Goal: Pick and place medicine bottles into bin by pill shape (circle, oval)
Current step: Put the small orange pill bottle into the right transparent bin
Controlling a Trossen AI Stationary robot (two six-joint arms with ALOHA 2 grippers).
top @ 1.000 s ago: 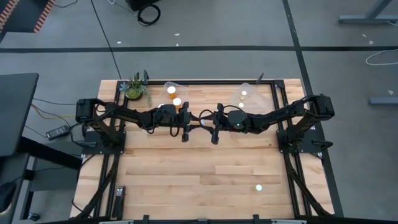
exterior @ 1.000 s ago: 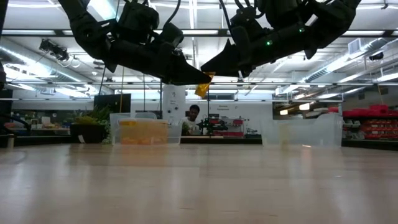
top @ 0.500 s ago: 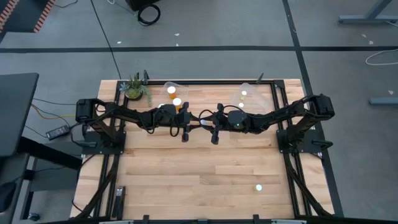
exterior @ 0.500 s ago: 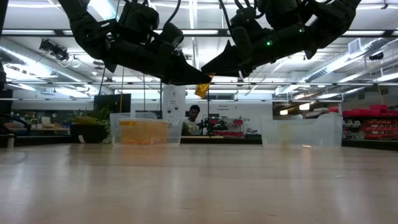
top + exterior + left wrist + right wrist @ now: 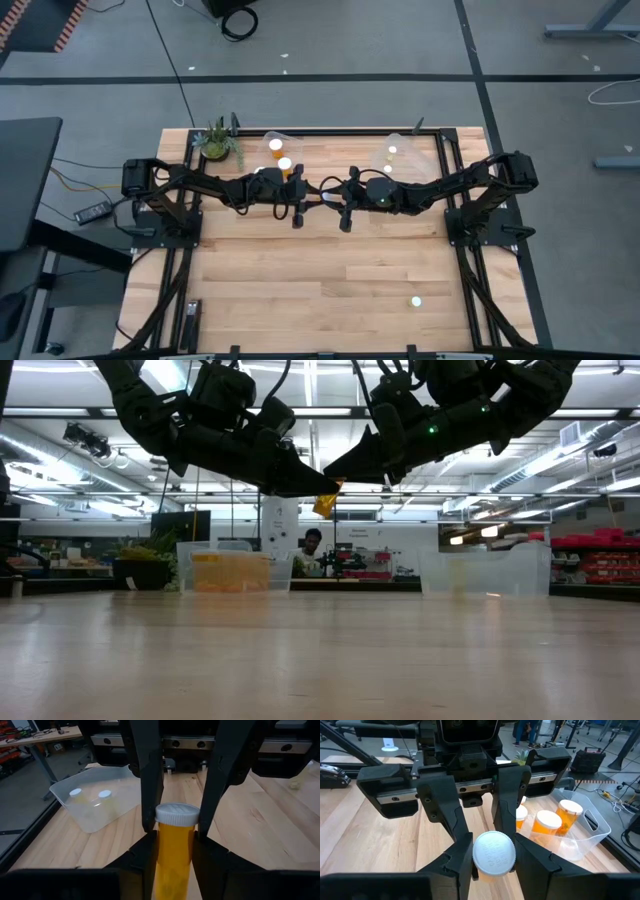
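Observation:
One medicine bottle (image 5: 327, 503), orange with a white cap, hangs high over the table's middle between my two grippers, which meet tip to tip. My left gripper (image 5: 175, 842) comes from the table's left and is shut on the bottle's orange body. My right gripper (image 5: 492, 855) comes from the right and is shut on the cap. In the high view the two grippers meet near the bottle (image 5: 322, 188). A clear bin (image 5: 283, 152) at the far left holds other bottles. A second clear bin (image 5: 402, 155) stands at the far right. My left gripper pinches the bottle's orange body (image 5: 172, 862) between its two fingers. It comes about level from the table's left, fingers along the bottle. The bottle is clear of the table, cap end pointing at the right arm. My right gripper pinches the round white cap (image 5: 493, 851) by its rim, one finger (image 5: 150, 800) on each side. It comes about level from the table's right, in line with the bottle. The cap's top faces its wrist.
A small potted plant (image 5: 215, 143) stands at the far left corner. One lone white cap (image 5: 416, 300) shows near the front right of the wooden table (image 5: 300, 290). The left bin (image 5: 570, 827) holds several orange bottles, and two white caps (image 5: 90, 794) show in the right bin.

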